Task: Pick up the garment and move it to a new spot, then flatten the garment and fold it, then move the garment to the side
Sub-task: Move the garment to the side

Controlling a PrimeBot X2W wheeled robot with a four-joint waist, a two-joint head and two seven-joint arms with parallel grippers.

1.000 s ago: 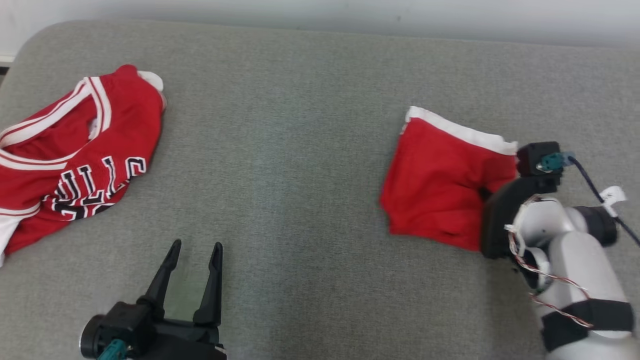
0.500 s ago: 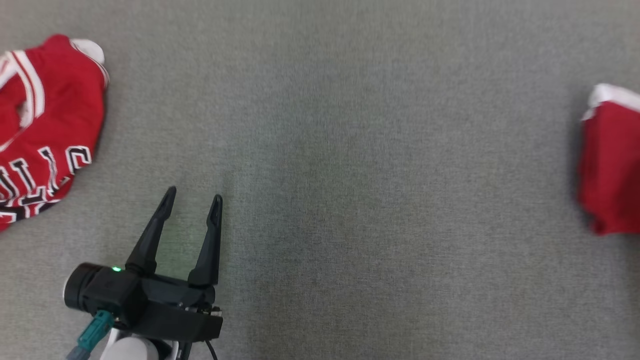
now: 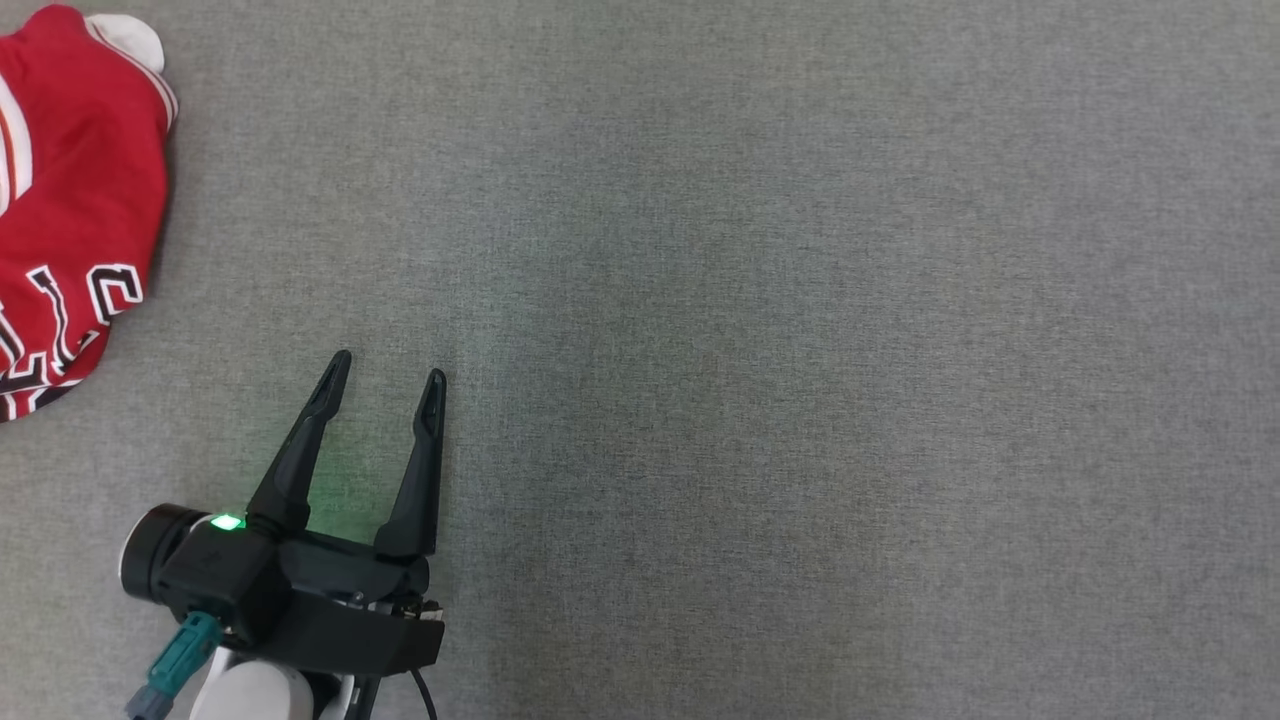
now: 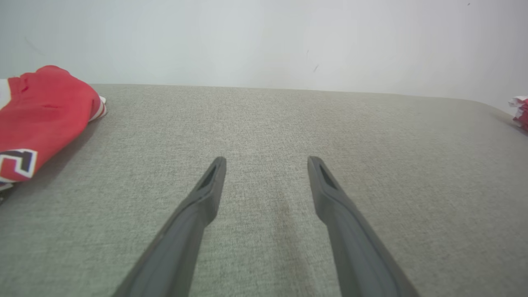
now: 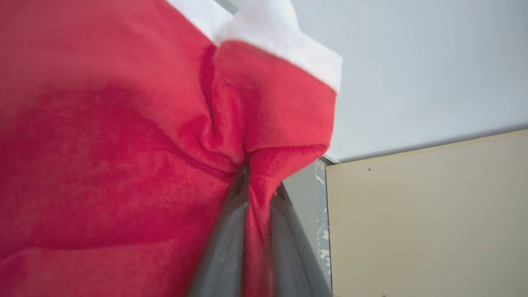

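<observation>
The garment [image 5: 123, 144] is red cloth with a white band along one edge. My right gripper [image 5: 260, 181] is shut on a bunched fold of it, and the cloth hangs in front of the right wrist camera. A small red and white bit [image 4: 520, 110] at the far right edge of the left wrist view looks like the same cloth. My left gripper [image 3: 388, 366] stands open and empty just above the grey surface at the lower left of the head view, and its fingers [image 4: 198, 206] point toward the wall with nothing between them.
A red jersey [image 3: 70, 200] with black and white lettering lies crumpled at the left edge of the grey padded surface [image 3: 750, 350]; the left wrist view also has this jersey [image 4: 41, 111]. A pale wall [image 4: 264, 41] runs behind. A beige panel [image 5: 425, 214] stands beyond the held cloth.
The head camera has swung down and right, so the jersey slid to the left edge. The right arm carried the red garment rightward out of the head view. The left gripper stayed open.
</observation>
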